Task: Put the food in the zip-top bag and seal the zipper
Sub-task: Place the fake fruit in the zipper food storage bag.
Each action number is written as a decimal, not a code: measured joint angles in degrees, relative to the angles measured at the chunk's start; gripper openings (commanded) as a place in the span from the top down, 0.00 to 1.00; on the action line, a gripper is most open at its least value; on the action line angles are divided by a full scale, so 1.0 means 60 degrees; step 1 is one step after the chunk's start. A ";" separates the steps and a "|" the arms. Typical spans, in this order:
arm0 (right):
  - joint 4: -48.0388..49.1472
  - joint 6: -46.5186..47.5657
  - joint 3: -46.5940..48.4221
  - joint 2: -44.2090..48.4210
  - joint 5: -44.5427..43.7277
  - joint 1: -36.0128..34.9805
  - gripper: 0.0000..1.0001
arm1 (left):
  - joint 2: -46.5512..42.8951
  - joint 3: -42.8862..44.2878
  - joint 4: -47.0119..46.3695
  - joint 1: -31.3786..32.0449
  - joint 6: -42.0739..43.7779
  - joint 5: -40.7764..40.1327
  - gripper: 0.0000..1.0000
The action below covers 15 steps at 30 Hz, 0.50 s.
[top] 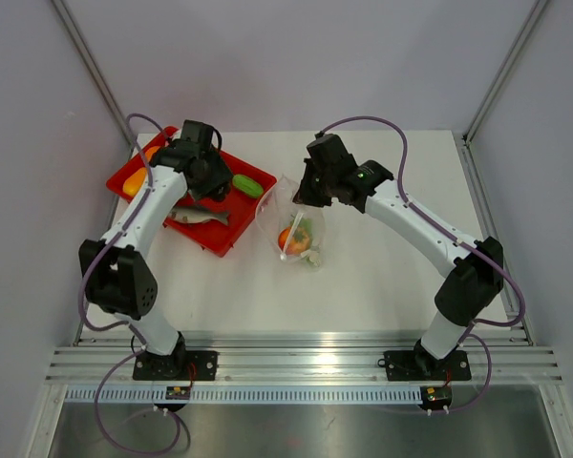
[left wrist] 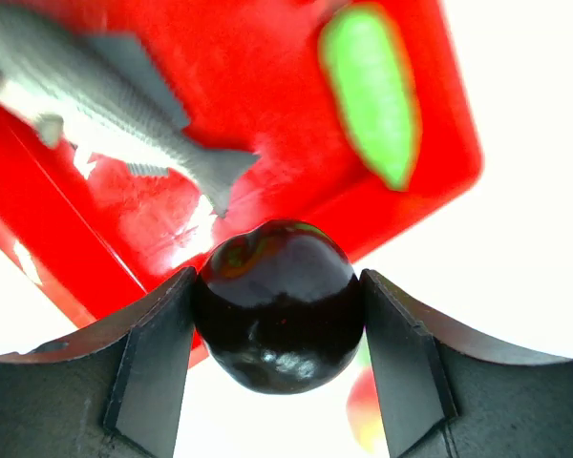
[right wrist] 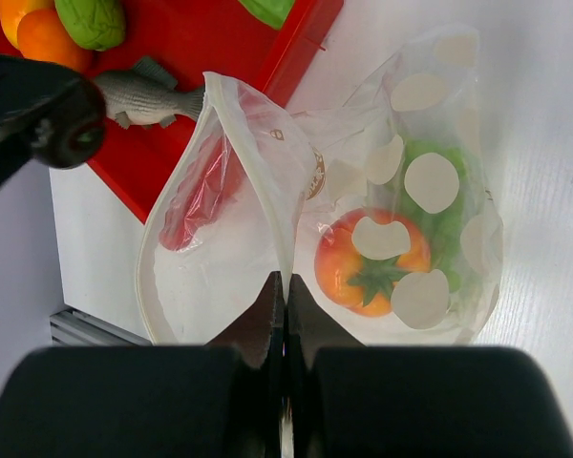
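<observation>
Although the zip-top bag (right wrist: 430,114) carries a small reddish-brown print and a curved mark near its mouth, both are too small to read. The only other printing is a scatter of whitish round patches (right wrist: 432,181) on the clear film.

The right gripper (right wrist: 285,286) has its fingers pressed together, with no gap showing, pinching the bag at its mouth edge. The zipper (right wrist: 267,191) runs as a pale strip up from that pinch point and curves round, so the mouth stands open in a loop to the left of the fingers. Inside the bag, right of the gripper, lies an orange-red tomato-like toy (right wrist: 363,262) with a green stalk, and a green piece (right wrist: 439,210) sits behind it. From the top camera, the bag (top: 296,224) lies on the white counter (top: 382,277) just beside the red tray (top: 224,250), with the right gripper (top: 306,196) over its far end.

The left gripper (left wrist: 279,315) is closed on a dark purple fruit (left wrist: 279,320), round and glossy, with one finger against each side of it. Beyond the fruit is the tray (left wrist: 258,86), which holds a grey toy fish (left wrist: 115,105) and a green vegetable (left wrist: 371,91). In the top view the left gripper (top: 208,181) is over the tray, well apart from the bag's mouth. An orange fruit (right wrist: 38,33) and another green one (right wrist: 91,19) sit at the tray's far end.
</observation>
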<state>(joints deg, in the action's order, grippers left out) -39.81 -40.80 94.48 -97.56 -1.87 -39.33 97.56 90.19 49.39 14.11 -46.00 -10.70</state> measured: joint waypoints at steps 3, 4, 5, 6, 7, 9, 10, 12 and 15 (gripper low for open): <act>0.0015 -0.0004 0.0000 0.0000 0.0011 0.0000 1.00 | -0.0892 0.0040 -0.0135 0.0022 0.0324 0.0135 0.61; 0.0025 -0.0007 0.0000 0.0000 0.0025 0.0000 1.00 | -0.1118 0.0066 -0.0142 0.0055 0.0441 0.0237 0.62; 0.0029 -0.0007 0.0000 0.0000 0.0058 0.0000 1.00 | -0.1311 0.0080 -0.0168 0.0135 0.0528 0.0317 0.62; 0.0029 -0.0011 0.0000 0.0000 0.0087 0.0000 1.00 | -0.1497 0.0098 -0.0168 0.0262 0.0630 0.0353 0.62; 0.0029 -0.0011 0.0000 -0.0004 0.0109 0.0000 1.00 | -0.1632 0.0109 -0.0168 0.0404 0.0710 0.0419 0.62; 0.0033 -0.0015 0.0000 -0.0004 0.0168 0.0000 1.00 | -0.1912 0.0120 -0.0193 0.0856 0.0882 0.0594 0.63; 0.0029 -0.0022 0.0000 -0.0004 0.0178 0.0000 1.00 | -0.2036 0.0120 -0.0219 0.1118 0.0951 0.0729 0.63; 0.0033 -0.0036 0.0000 -0.0004 0.0178 0.0000 1.00 | -0.2229 0.0124 -0.0299 0.1625 0.1035 0.0987 0.63; 0.0033 -0.0040 0.0000 -0.0004 0.0182 0.0000 1.00 | -0.2331 0.0127 -0.0492 0.2248 0.1093 0.1388 0.63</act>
<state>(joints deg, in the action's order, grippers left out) -39.62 -41.04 94.48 -97.58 -0.78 -39.33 83.57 90.96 46.44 27.59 -39.44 -2.37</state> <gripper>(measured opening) 0.022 0.670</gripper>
